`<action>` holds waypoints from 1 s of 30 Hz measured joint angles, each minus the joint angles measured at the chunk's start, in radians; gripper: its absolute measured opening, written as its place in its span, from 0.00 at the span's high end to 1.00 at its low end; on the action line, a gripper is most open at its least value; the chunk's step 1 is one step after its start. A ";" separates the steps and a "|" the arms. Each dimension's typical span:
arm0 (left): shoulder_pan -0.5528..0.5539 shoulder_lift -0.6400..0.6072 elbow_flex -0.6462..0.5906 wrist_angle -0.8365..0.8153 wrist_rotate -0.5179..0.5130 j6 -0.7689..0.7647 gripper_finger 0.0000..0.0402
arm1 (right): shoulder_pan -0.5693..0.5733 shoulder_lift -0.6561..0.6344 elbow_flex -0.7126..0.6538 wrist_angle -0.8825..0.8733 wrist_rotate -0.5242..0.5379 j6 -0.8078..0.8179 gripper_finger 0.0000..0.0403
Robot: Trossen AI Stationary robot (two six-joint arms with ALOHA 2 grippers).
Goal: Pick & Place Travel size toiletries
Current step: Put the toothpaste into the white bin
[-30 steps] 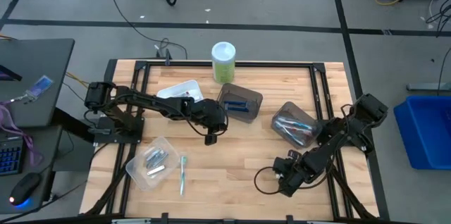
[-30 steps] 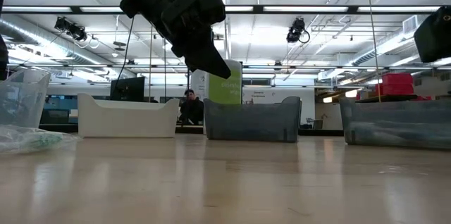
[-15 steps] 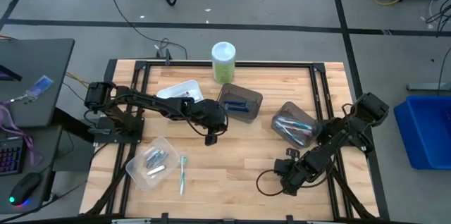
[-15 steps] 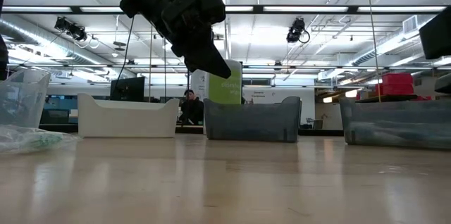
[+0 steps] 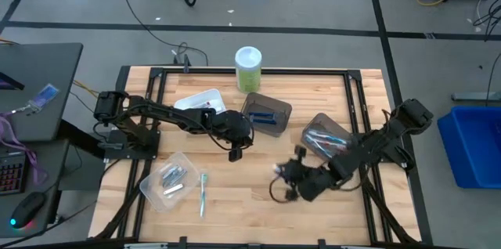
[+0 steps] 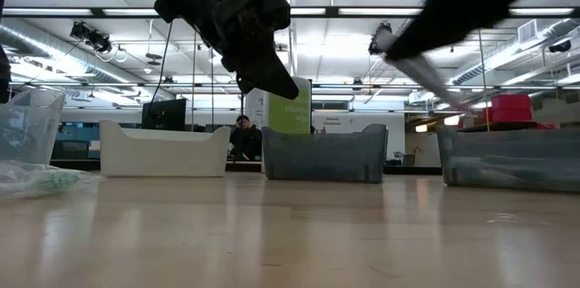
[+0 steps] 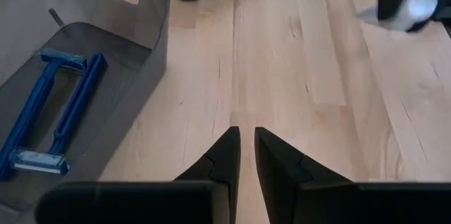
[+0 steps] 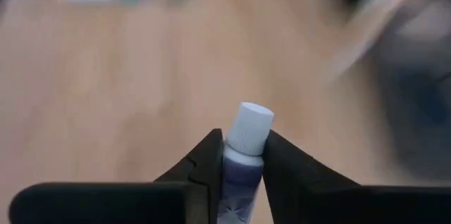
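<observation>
Grey floor (image 5: 313,6), blue bin (image 5: 473,143), ceiling lights (image 6: 344,14)

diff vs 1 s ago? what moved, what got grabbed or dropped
The right gripper swung from the table's near right part toward the middle, the arm blurring across the low view. It is shut on a small white-capped tube; whether it held that earlier cannot be told. The left gripper stayed put beside the dark bin, fingers nearly closed and empty. The bins, green canister and loose toothbrush did not move.
</observation>
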 joint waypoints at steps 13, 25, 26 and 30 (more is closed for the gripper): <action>-0.027 0.000 0.002 0.042 -0.076 0.029 0.88 | -0.228 -0.130 -0.001 0.295 0.266 -0.544 0.77; -0.027 0.000 0.002 0.121 -0.199 0.059 0.84 | -0.260 -0.293 -0.065 0.307 0.263 -0.576 0.77; -0.027 0.000 0.002 0.137 -0.199 0.065 0.82 | -0.271 -0.293 -0.076 0.319 0.262 -0.578 0.77; -0.027 0.000 0.001 0.164 -0.204 0.078 0.73 | -0.341 -0.293 -0.128 0.444 0.187 -0.579 0.76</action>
